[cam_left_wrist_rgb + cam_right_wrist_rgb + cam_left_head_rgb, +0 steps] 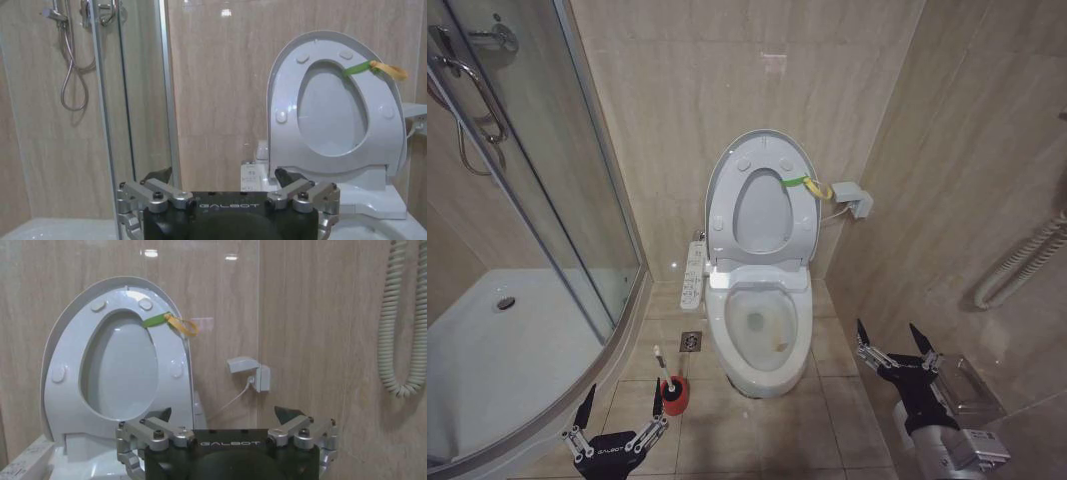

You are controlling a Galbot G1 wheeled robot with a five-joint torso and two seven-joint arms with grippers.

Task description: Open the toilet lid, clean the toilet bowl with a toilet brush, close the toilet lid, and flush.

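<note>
The toilet lid [762, 138] stands upright against the back wall, and the ring seat [725, 215] is raised in front of it. A yellow-green band [812, 186] hangs at its right edge. Below, the toilet bowl [727, 345] lies open. The toilet brush [663, 365] stands in its red holder [675, 397] on the floor, left of the bowl. My left gripper [624, 392] is open, low and just left of the holder. My right gripper [887, 330] is open to the right of the bowl. Both wrist views face the raised lid [333, 115] [120, 365] over open grippers [222, 175] [222, 412].
A glass shower enclosure [577, 200] with a white tray [487, 350] fills the left. A white remote panel [694, 272] and a floor drain [690, 341] lie left of the toilet. A wall box [855, 198] and a coiled hose [1017, 265] are on the right wall.
</note>
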